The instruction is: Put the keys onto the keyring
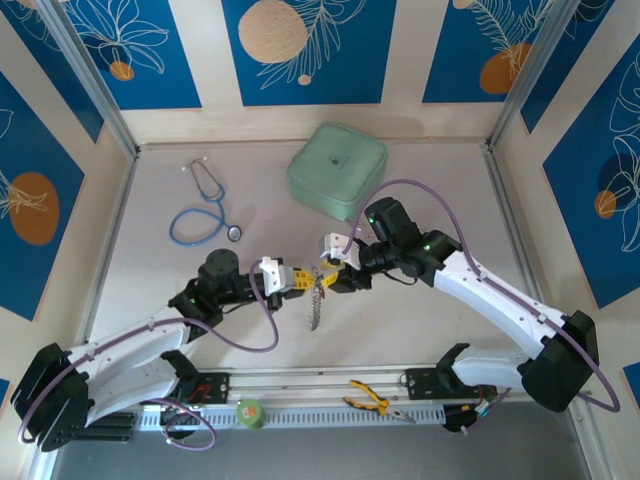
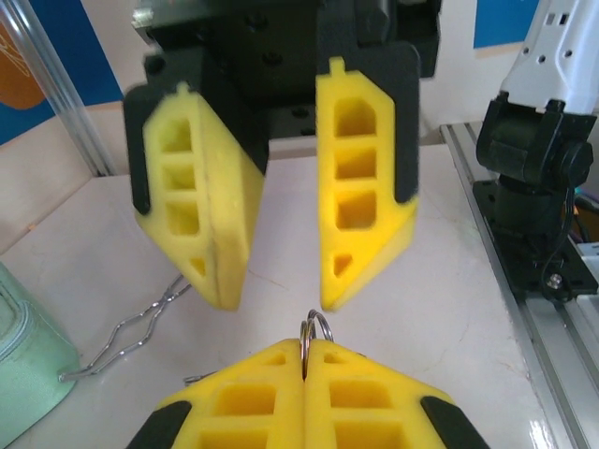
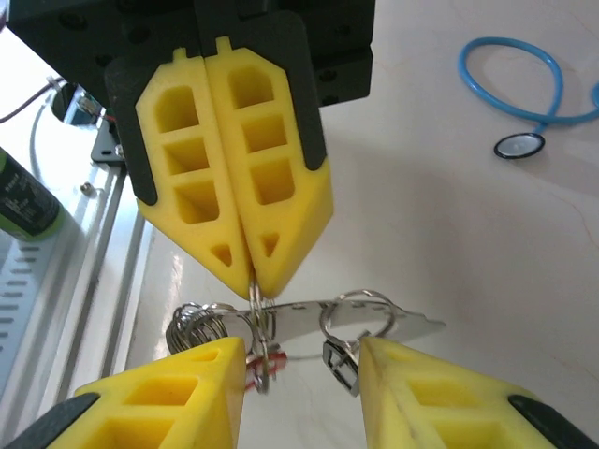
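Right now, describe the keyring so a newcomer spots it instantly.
Start at the middle of the table, where the left gripper and right gripper converge. The keyring is the silvery strand of small metal pieces trailing from them toward the arm bases, its ring pinched in the left gripper. The stethoscope farther back is blue tubing instead.

Blue stethoscope (image 1: 205, 210) lies left of green case (image 1: 337, 170); pliers (image 1: 372, 402) near edge.
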